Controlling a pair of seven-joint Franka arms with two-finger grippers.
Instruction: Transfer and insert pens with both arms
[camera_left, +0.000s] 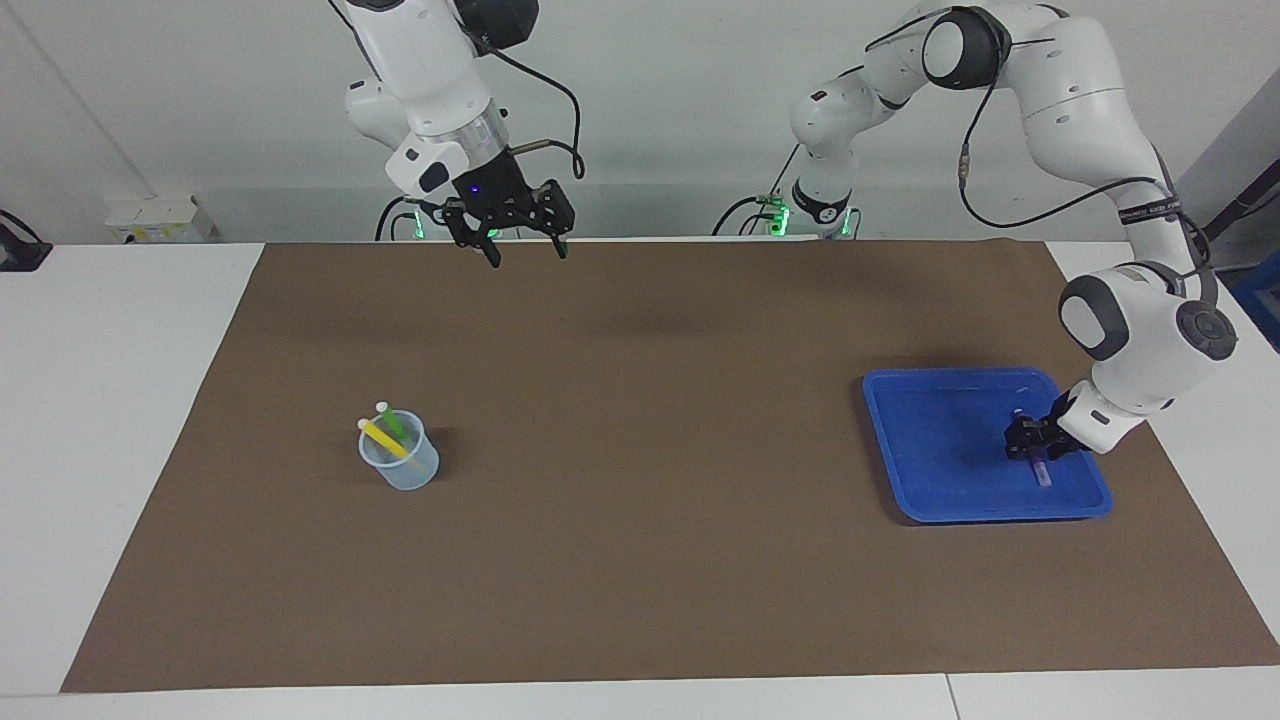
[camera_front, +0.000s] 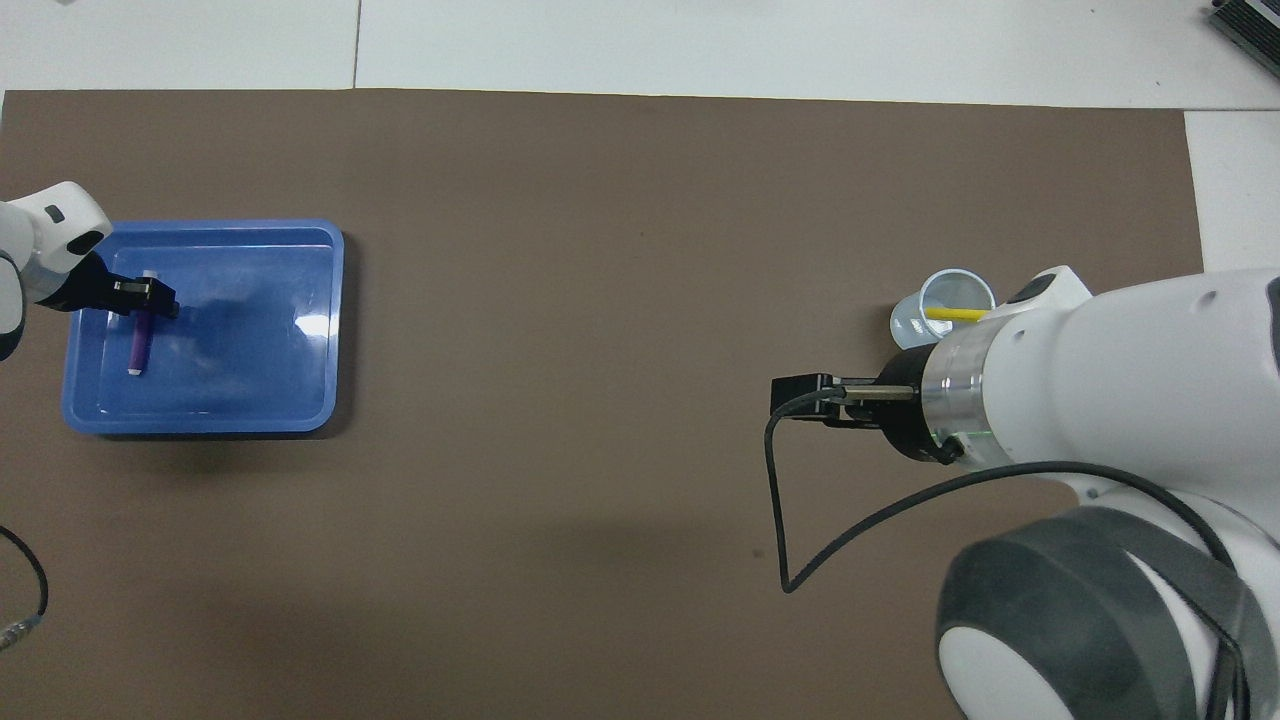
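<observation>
The left gripper (camera_left: 1034, 446) straddled the purple marker pen (camera_front: 141, 342) in the blue plastic tray (camera_left: 940, 470), grip unclear; next, close on it. The right gripper (camera_left: 525, 249) hung spread, waiting.

no readable text anywhere

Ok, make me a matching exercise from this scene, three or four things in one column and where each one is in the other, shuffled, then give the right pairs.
Things:
1. yellow pen
2. purple pen
3. left gripper
4. right gripper

Places:
A. raised over the brown mat, by the robots' edge of it
B. standing in the clear cup
C. lying in the blue tray
D. down in the tray, at the purple pen

Pairs: 1-B, 2-C, 3-D, 4-A
</observation>
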